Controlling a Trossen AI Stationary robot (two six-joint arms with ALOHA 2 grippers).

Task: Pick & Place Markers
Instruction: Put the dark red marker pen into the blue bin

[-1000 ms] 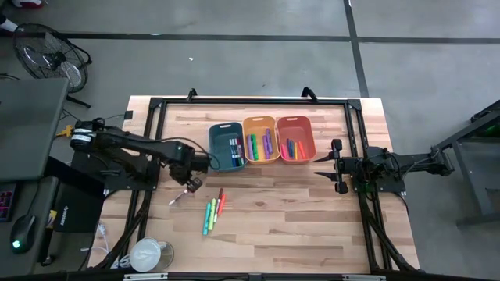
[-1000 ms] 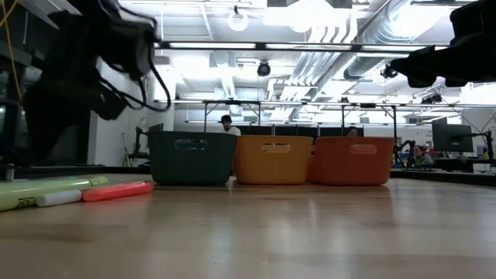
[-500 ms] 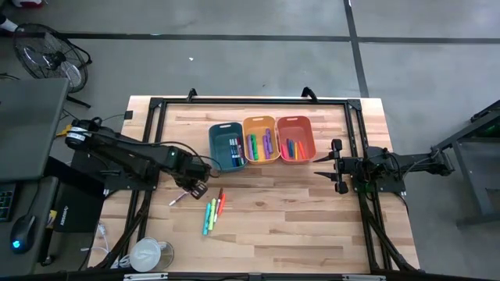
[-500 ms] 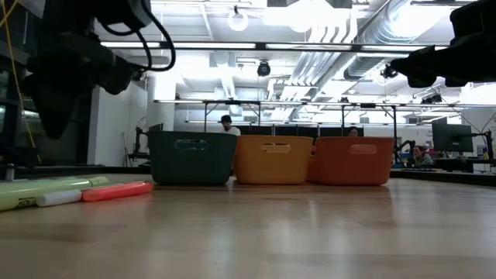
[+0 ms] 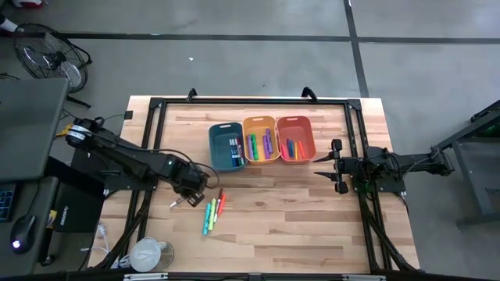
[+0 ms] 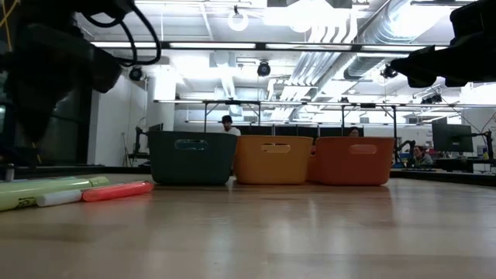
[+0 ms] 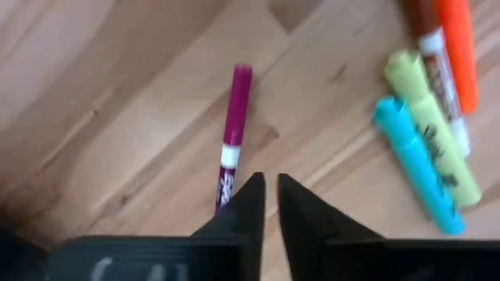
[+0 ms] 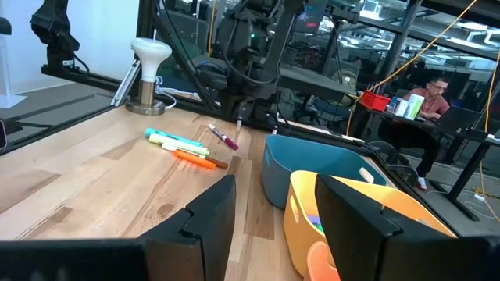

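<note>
Wooden table [image 5: 312,226]: left gripper [image 7: 267,195], jaws a slit apart and empty, hangs just over the purple marker [image 7: 233,133], whose length runs away from its fingertips; right gripper [image 5: 337,165] waits far right, open.

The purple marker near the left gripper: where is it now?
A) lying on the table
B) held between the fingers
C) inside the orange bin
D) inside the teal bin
A: the purple marker lies flat on the table, just ahead of the left gripper, whose fingers hold nothing.
</note>
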